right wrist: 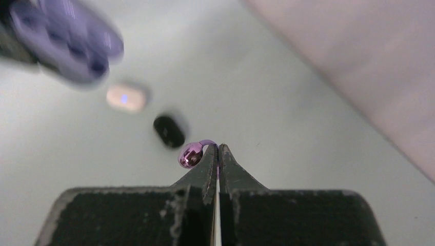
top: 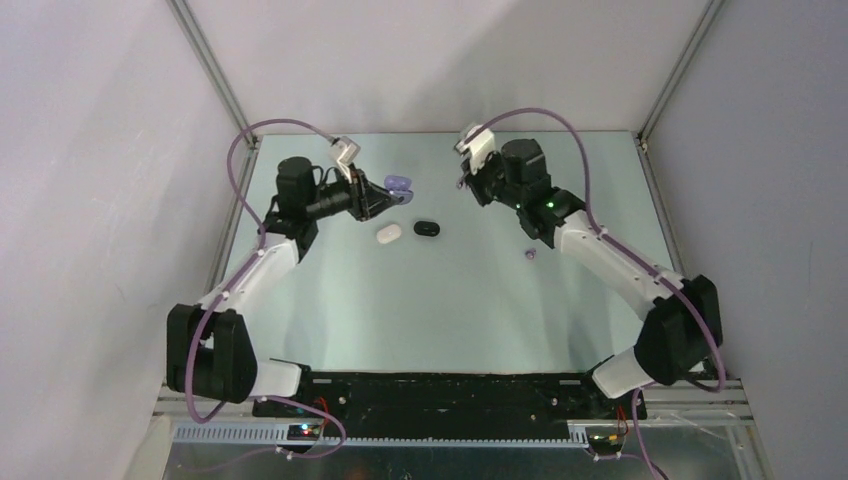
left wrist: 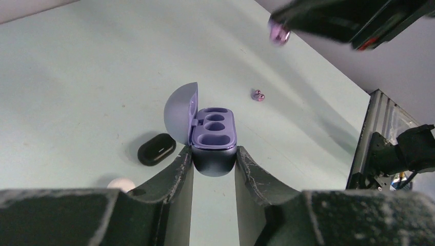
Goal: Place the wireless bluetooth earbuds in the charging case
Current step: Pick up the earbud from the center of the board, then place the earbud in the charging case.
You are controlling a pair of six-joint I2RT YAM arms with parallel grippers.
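Observation:
My left gripper (left wrist: 213,151) is shut on the dark base of the open lavender charging case (left wrist: 214,130), held above the table. Its lid (left wrist: 179,114) stands up on the left and both sockets are empty. From above, the case (top: 399,187) sits at the left gripper's (top: 383,197) tip. My right gripper (right wrist: 218,148) is shut on a lavender earbud (right wrist: 192,155) that sticks out left of its tips. It hangs to the right of the case, and the left wrist view catches this earbud (left wrist: 279,34) at its top edge. Another lavender earbud (top: 530,255) lies on the table.
A shut white case (top: 388,233) and a shut black case (top: 426,229) lie side by side on the pale green table (top: 450,310), below the held case. White walls with metal rails enclose the back and both sides.

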